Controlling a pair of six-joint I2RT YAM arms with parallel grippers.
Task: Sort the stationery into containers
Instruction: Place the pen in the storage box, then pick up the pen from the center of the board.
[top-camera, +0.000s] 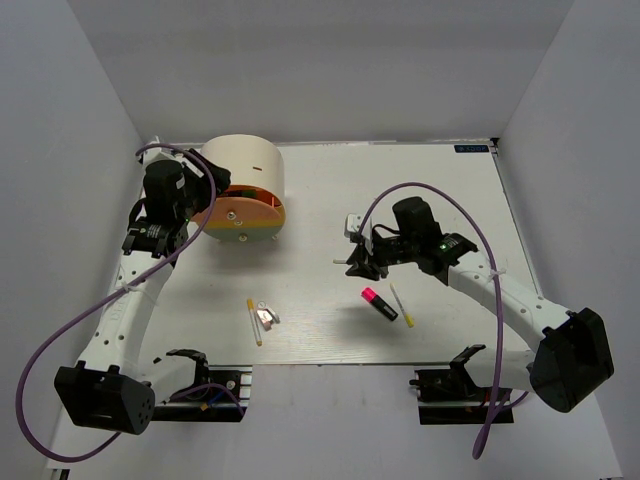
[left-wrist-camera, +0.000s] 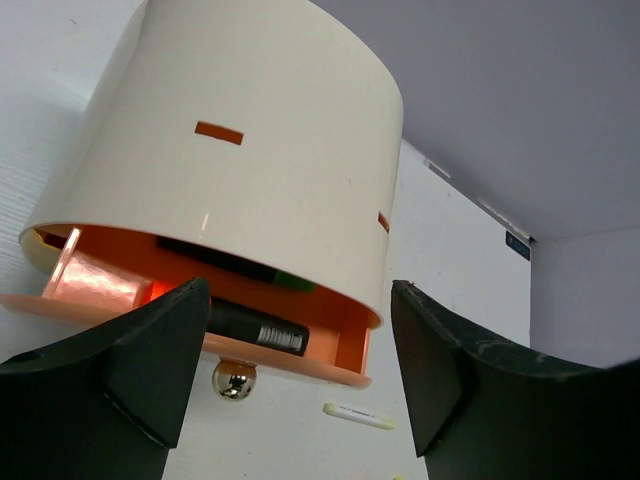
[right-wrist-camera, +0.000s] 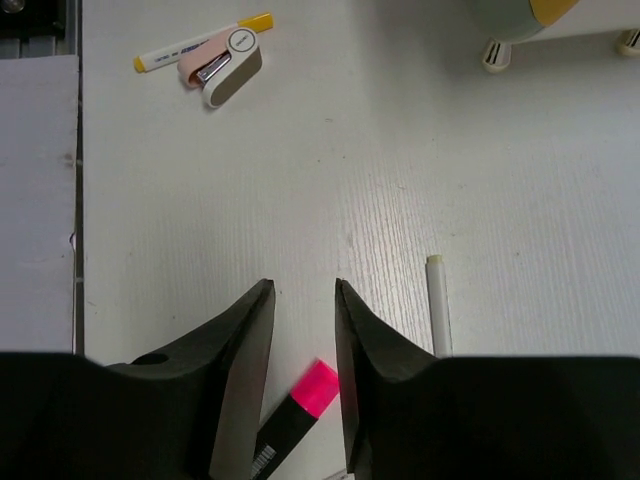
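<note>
Overhead view, two close wrist views

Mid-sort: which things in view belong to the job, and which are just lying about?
Job: cream cabinet, its open orange drawer with black markers inside, pink-capped marker, white stick, yellow-tipped pen, pinkish mini stapler.
Lying about: purple cables, blue label at the far edge.

Robot lab, white-walled test table (top-camera: 330, 190)
</note>
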